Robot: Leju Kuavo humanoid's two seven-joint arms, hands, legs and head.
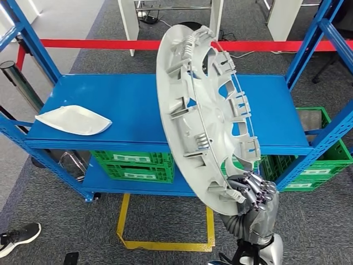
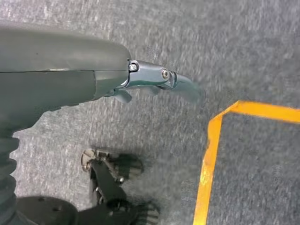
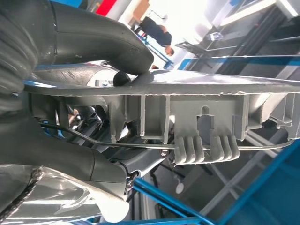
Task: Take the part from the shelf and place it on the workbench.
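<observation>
— What is the right robot hand (image 1: 252, 190) doing?
— It grips the lower rim of the part (image 1: 204, 116), a large grey wheel cover, with the fingers (image 1: 260, 193) curled over its ribbed inner side. In the right wrist view the thumb (image 3: 116, 44) presses on one face of the rim (image 3: 212, 86).
— Where is the part relative to the blue shelf (image 1: 124, 105)?
— Lifted off it, tilted on edge, in front of the shelf's right half.
— And the left robot hand (image 2: 106, 70)?
— It hangs above grey carpet (image 2: 247, 42) beside a yellow floor line (image 2: 208, 159), fingers straight, holding nothing.
— Anything else by the shelf?
— A white curved piece (image 1: 75, 120) lies on its left end; green crates (image 1: 133, 164) sit on the level below.
</observation>
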